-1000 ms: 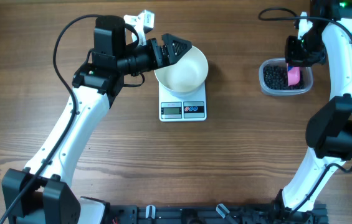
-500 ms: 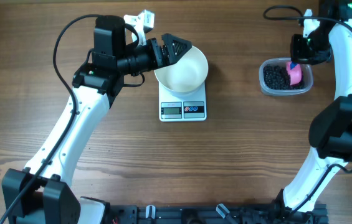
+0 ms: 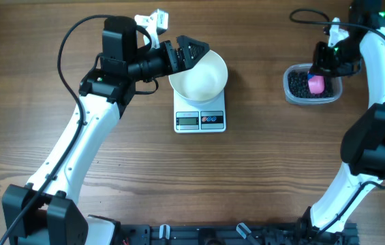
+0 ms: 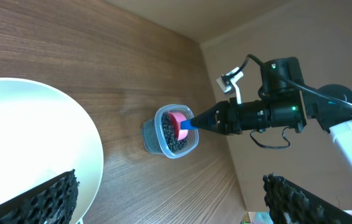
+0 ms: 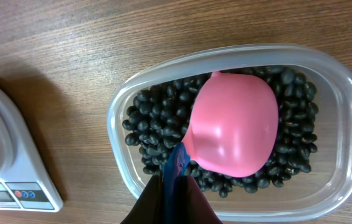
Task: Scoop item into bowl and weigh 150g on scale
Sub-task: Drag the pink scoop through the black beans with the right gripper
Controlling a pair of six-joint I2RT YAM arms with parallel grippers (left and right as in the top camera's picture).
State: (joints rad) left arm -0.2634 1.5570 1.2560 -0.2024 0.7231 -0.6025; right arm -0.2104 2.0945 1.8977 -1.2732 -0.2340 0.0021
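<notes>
**A:** Where are the beans (image 5: 157, 124) found?

**B:** In the tub (image 5: 344, 124), well to the right of the scale (image 3: 200, 120). The bowl (image 3: 202, 78) is set on the scale, so that whatever is tipped in is weighed at once. No beans are seen in it.

**A:** How is the right gripper (image 5: 169, 202) set?

**B:** It is closed on the blue handle (image 5: 177, 163) of the pink scoop (image 5: 235, 124). The scoop is laid low on the heap, presumably so that it can be driven under the beans. Whether it is loaded cannot be told.

**A:** And the left gripper (image 3: 193, 51)?

**B:** Its jaws are spread wide and nothing is held. It is placed at the bowl's upper-left rim, as seen from above, probably to steady the bowl during pouring. Contact cannot be confirmed.

**A:** What is judged of progress?

**B:** The first scoop is judged to be under way, and nothing is weighed yet.
</notes>
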